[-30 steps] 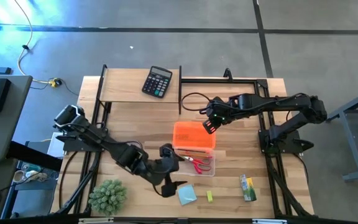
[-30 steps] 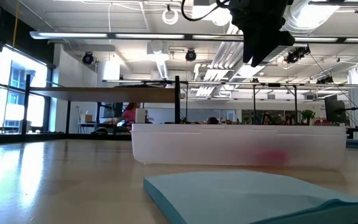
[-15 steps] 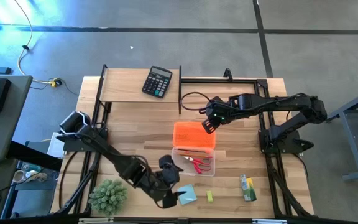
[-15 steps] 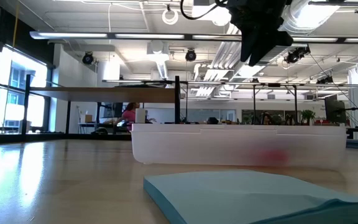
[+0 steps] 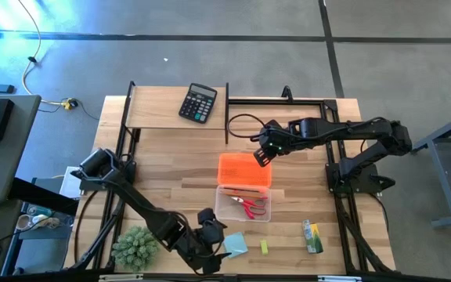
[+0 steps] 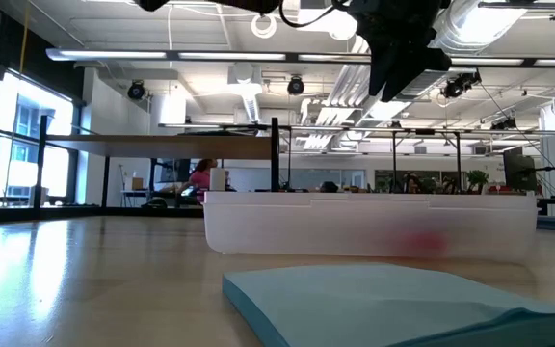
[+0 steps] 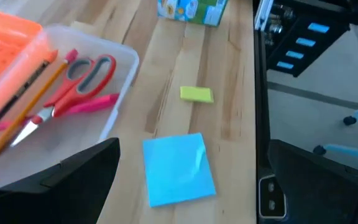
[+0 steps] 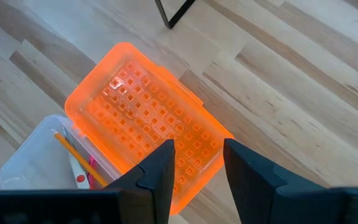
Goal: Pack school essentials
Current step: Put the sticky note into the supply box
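Observation:
A clear box (image 5: pixel 243 204) holds the red-handled scissors (image 7: pixel 73 78), the wooden pencils (image 7: pixel 23 93) and the pink pen (image 7: pixel 89 106). The orange lid (image 5: pixel 243 170) overlaps the box's far rim. The light-blue notepad (image 5: pixel 236 245) lies flat near the table's near edge, with the yellow block (image 5: pixel 264 247) and the green-yellow packet (image 5: pixel 312 236) to its right. My left gripper (image 5: pixel 218 247) hovers open just left of the notepad (image 7: pixel 178 169), touching nothing. My right gripper (image 5: pixel 265 153) hangs open above the lid's far right corner (image 8: pixel 142 112).
A black calculator (image 5: pixel 198 103) sits on the far left part of the table. A spiky green plant (image 5: pixel 135 247) stands at the near left corner, close beside my left arm. Bare wood lies right of the box and between the yellow block and the packet.
My left gripper has moved toward the table's near edge, from beside the box's near left corner to just left of the notepad, staying open. Part of that arm now shows at the low view's top edge.

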{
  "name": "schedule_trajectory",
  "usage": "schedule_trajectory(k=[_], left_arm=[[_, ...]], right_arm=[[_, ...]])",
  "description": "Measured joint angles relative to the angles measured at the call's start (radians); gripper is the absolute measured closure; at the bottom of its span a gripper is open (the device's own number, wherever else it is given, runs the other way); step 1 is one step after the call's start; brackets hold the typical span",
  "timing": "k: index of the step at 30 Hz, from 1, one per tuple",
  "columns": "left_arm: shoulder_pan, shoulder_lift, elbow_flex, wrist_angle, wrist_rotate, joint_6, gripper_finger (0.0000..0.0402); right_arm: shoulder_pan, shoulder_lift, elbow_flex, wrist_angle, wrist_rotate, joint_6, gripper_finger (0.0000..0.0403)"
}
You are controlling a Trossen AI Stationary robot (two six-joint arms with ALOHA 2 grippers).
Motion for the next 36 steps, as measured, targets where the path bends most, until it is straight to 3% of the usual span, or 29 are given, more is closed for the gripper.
schedule_trajectory(k=[26,36], left_arm=[[-0.041,0.145,-0.001,0.085,-0.038,-0.081,0.0002],[-0.035,0.233,0.000,0.201,-0.048,-0.096,0.0002]], right_arm=[[0.000,0.000,0.000,0.022,0.000,-0.003,0.0274],[0.000,0.000,0.000,0.044,0.000,-0.003,0.0274]])
